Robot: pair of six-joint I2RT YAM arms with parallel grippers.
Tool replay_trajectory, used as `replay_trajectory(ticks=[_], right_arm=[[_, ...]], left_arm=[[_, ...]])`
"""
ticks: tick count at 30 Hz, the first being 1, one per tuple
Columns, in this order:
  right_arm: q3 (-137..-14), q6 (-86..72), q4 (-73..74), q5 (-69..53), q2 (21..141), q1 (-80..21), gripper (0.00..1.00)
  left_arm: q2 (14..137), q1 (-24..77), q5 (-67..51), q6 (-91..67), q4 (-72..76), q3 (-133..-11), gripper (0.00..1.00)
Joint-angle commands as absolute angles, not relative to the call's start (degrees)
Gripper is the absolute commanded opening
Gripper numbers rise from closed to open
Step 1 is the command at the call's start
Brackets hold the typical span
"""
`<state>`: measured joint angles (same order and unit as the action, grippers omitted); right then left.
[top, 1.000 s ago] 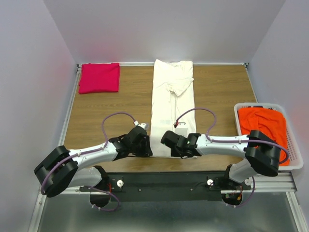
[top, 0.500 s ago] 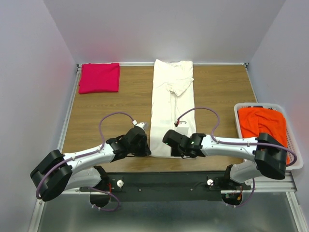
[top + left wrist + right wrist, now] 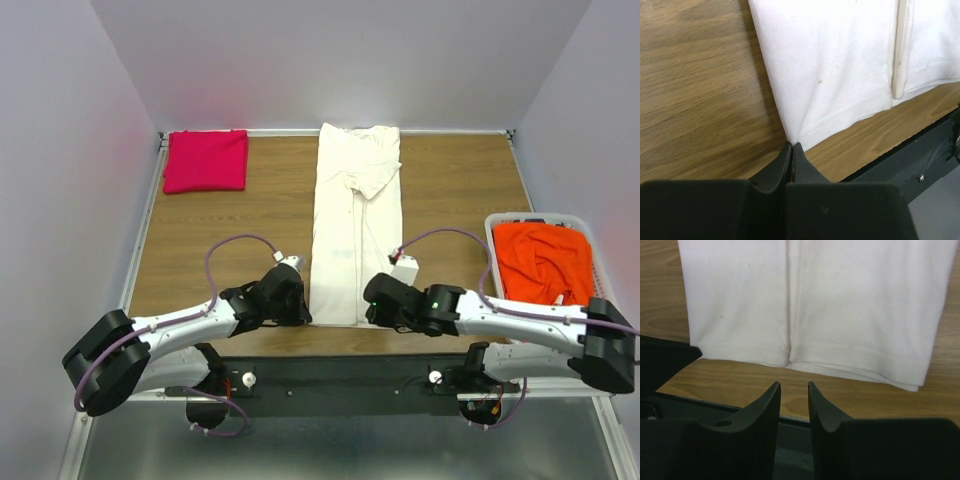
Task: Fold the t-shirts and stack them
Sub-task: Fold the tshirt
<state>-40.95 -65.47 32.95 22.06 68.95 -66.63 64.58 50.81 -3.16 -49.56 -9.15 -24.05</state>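
Near edge of the brown wooden table [image 3: 220, 230]: left hand [image 3: 792, 146] is clenched on the 7 o'clock hem corner of the cream-white cotton t-shirt [image 3: 355, 230], with the cloth puckered into the tips. Right hand [image 3: 794, 385] is released, jaws slightly parted and empty. The hem lies just beyond at its 12 o'clock, apart. The shirt is a narrow strip mid-table, long axis 6 to 12. Judgement: the right hand must move to the right for the 5 o'clock corner.

Three t-shirts [image 3: 357, 240] (one in basket [image 3: 530, 218]), two arms [image 3: 190, 320].
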Motion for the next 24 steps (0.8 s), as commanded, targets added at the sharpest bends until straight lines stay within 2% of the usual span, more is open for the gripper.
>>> replay_trajectory(ticks=[1,10,12,16,24], right_arm=[[-35.8,-72.2,39.3,26.6,61.5,-65.3,0.36],[-27.2,-74.5,44.9,23.9,50.0,-54.3,0.35],[-27.1,-74.3,44.9,23.9,49.8,-53.4,0.36],[-27.4,-73.0,44.1,23.3,50.9,-51.6,0.43],[-26.2,-68.8,36.8,17.4,56.9,-49.7,0.43]], left_arm=[[63.4,51.4,-1.9,-50.3,-9.3,-22.8,0.00],[62.3,51.4,-2.3,-50.2,-9.3,-22.1,0.00],[62.2,51.4,-2.3,-50.0,-9.4,-22.2,0.00],[62.2,51.4,-2.3,-49.8,-9.3,-22.4,0.00],[61.5,51.5,-2.2,-49.7,-9.8,-22.5,0.00]])
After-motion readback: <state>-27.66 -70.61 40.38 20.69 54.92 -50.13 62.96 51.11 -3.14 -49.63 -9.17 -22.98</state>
